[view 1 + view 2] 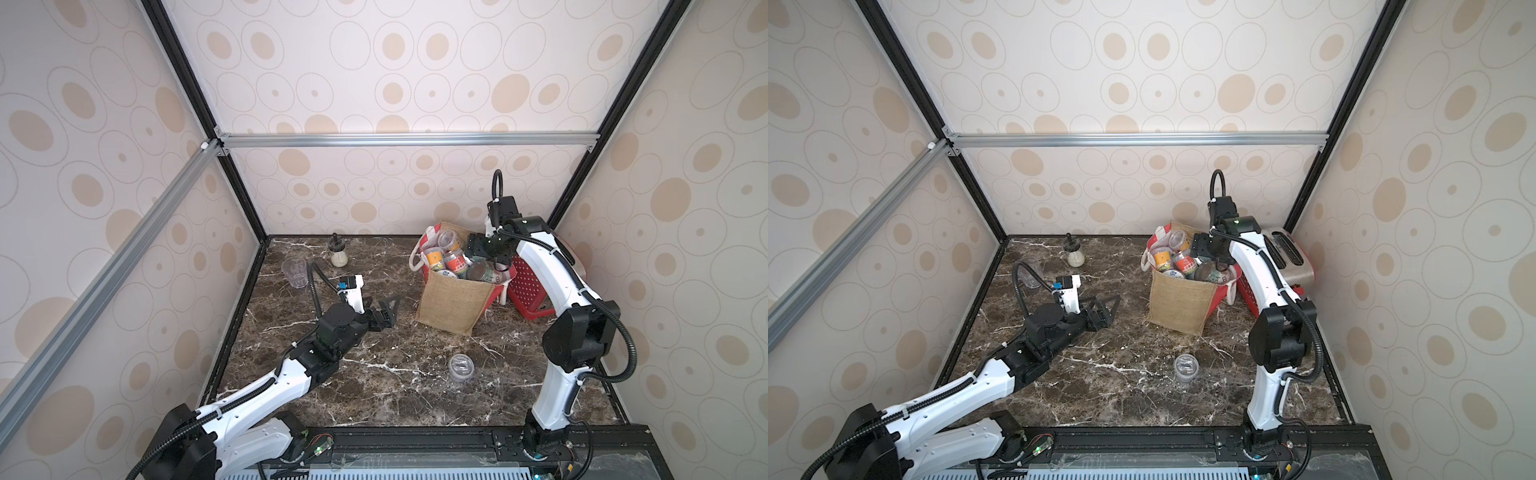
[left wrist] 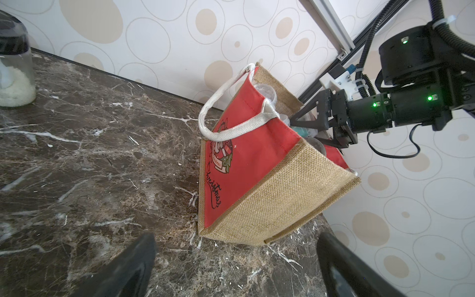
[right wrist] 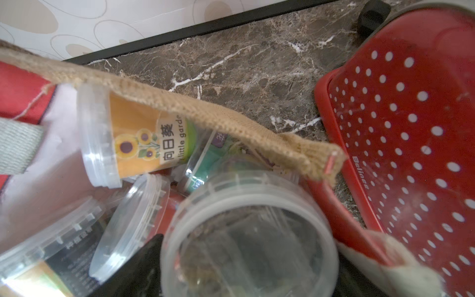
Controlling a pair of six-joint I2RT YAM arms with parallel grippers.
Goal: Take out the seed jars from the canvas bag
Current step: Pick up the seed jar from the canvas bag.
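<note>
The canvas bag (image 1: 455, 303) (image 1: 1183, 303) stands at the back right of the marble table, tan jute with a red side panel (image 2: 246, 159). Several seed jars (image 1: 455, 262) fill it, among them a sunflower-labelled one (image 3: 138, 138). My right gripper (image 1: 484, 266) (image 3: 249, 246) reaches into the bag's mouth. A wide clear-lidded seed jar (image 3: 249, 231) sits between its fingers, both against its rim. One short clear seed jar (image 1: 461, 368) (image 1: 1187, 366) stands alone on the table near the front. My left gripper (image 1: 390, 309) (image 2: 236, 239) hovers high and open, left of the bag, holding nothing.
A red dotted toaster (image 1: 528, 291) (image 3: 411, 141) leans right behind the bag against the right wall. A glass shaker (image 1: 338, 251) and a clear tumbler (image 1: 295, 272) stand at the back left. Walls close off three sides.
</note>
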